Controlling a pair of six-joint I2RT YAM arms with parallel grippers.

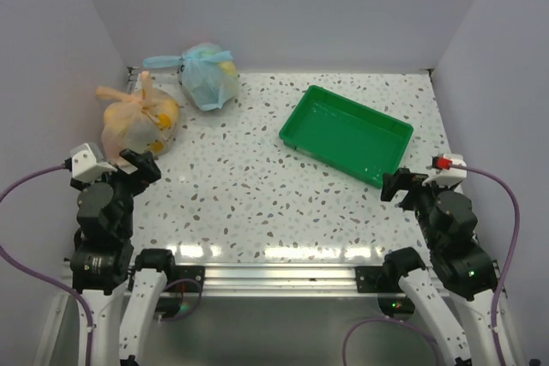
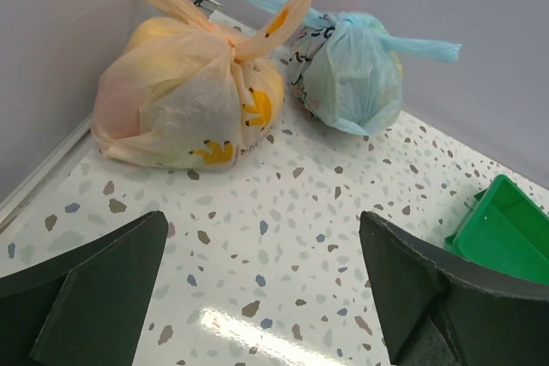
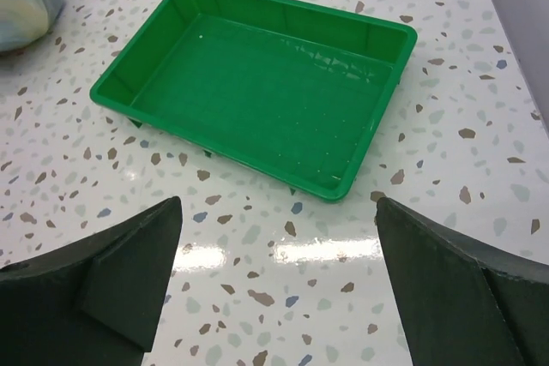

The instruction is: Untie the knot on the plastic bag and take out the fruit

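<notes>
The pale-orange plastic bag sits tied at the far left of the table, against the left wall; it also shows in the left wrist view. Its knot is on top, with two handle ears sticking up. Yellow fruit shows faintly through the plastic. My left gripper is open and empty, just in front of the bag. My right gripper is open and empty near the front right, just before the green tray.
A light blue tied bag lies behind the orange one, near the back wall. An empty green tray sits right of centre. Walls close in the left, back and right.
</notes>
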